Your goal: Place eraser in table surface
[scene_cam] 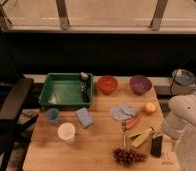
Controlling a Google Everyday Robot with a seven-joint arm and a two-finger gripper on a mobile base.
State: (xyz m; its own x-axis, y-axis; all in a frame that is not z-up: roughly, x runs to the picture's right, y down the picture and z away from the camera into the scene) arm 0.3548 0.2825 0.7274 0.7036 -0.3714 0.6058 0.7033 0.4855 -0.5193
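Observation:
The eraser (pixel 156 145), a small black oblong block, rests on the table surface (pixel 96 145), a light-brown wooden top, near its front right corner, just right of a yellow banana-like piece (pixel 141 137). My white arm (pixel 185 114) comes in from the right edge and bends down toward that corner. My gripper (pixel 167 136) is at the arm's lower end, close beside the eraser on its right. I cannot tell whether it touches the eraser.
A green tray (pixel 48 92) stands back left, with a red bowl (pixel 107 83) and a purple bowl (pixel 140 83) to its right. A blue sponge (pixel 84 117), blue cup (pixel 53 115), white cup (pixel 66 132), cloth (pixel 122 111), carrot (pixel 132 122), peach (pixel 150 107) and grapes (pixel 127 156) lie around. A black chair (pixel 11 105) stands left.

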